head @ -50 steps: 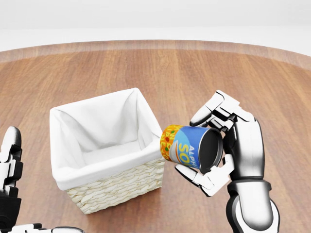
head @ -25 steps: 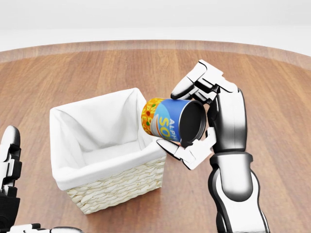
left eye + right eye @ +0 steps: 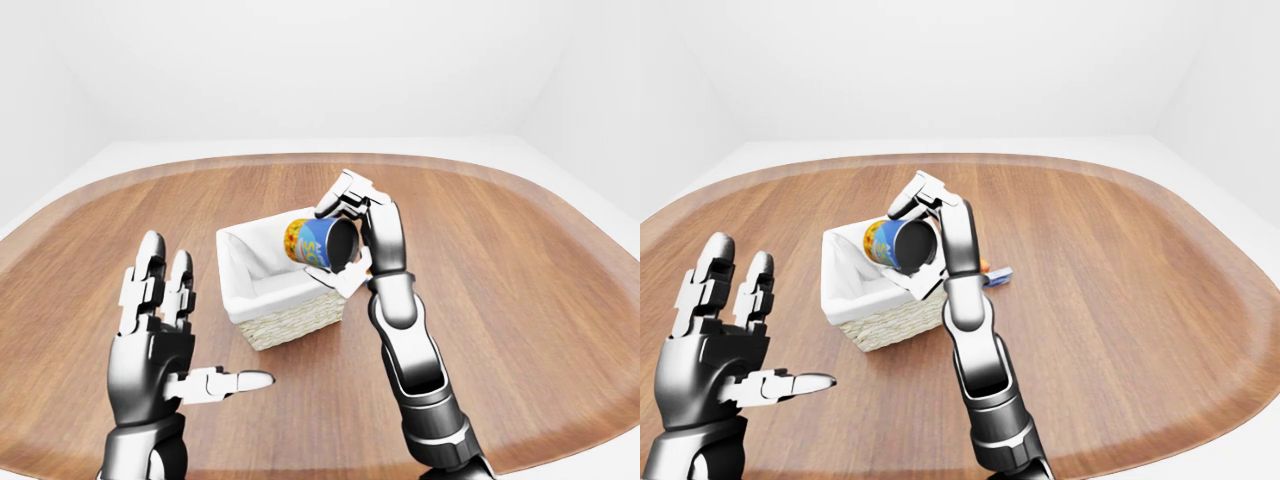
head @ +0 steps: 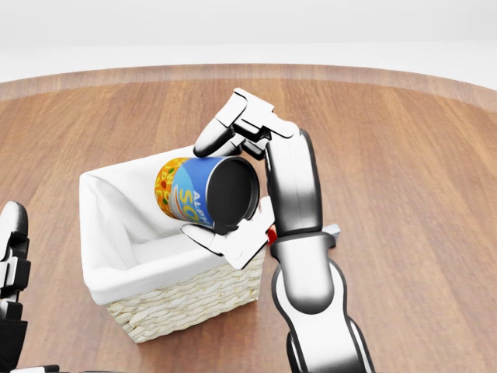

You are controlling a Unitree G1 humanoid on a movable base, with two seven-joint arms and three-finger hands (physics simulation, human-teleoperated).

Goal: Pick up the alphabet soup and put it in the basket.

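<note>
The alphabet soup can (image 4: 190, 194), blue with a yellow end, lies on its side in my right hand (image 4: 225, 183), whose fingers close round it. It hangs above the right part of the wicker basket (image 4: 186, 299) with its white cloth lining (image 4: 116, 225). The can's dark open-looking end faces the camera. My left hand (image 3: 165, 335) stands open at the lower left of the left-eye view, apart from the basket.
The basket stands on a large round wooden table (image 4: 411, 171). A small box (image 3: 998, 276) with red and blue on it lies on the table just right of the basket, partly hidden by my right arm. White floor and walls surround the table.
My right hand carried the can up and to the left, from beside the basket's right wall to above its opening. The left hand barely moved.
</note>
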